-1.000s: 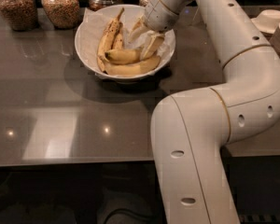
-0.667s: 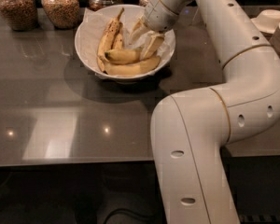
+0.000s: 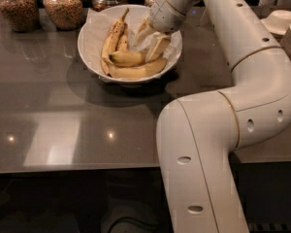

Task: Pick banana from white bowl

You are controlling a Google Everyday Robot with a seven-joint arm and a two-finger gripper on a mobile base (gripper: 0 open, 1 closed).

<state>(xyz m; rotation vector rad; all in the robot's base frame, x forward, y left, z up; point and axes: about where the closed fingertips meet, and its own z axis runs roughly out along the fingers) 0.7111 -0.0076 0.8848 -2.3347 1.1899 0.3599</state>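
With the gripper (image 3: 146,46) spread open beside the banana (image 3: 128,58) in the white bowl (image 3: 82,47), the paper lining (image 3: 98,25) could be pinched instead.

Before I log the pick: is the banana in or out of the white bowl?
In. The banana lies inside the white bowl, the end effector just above it.

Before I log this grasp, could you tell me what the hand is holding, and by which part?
It is holding nothing. The hand is down in the white bowl, at the right end of the banana, which is not lifted.
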